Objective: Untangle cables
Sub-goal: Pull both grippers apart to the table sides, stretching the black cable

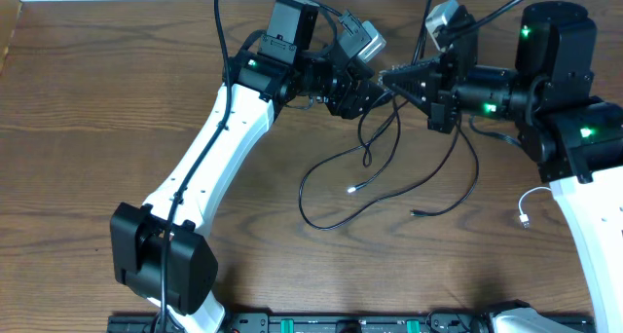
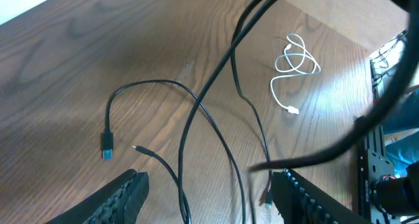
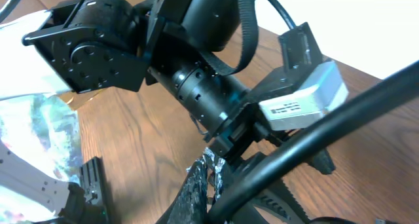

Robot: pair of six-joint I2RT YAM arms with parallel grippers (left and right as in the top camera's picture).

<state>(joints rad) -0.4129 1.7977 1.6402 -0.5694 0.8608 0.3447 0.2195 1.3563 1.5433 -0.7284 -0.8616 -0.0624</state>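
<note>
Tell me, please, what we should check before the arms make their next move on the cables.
1. Left end effector open: ok.
2. Right end effector shut on the black cables: ok.
3. Black cables free of crossings: not ok, strands cross below the end effectors.
4. White cable apart from the black cables: ok.
5. End effectors clear of each other: cannot tell, tips very close.
</note>
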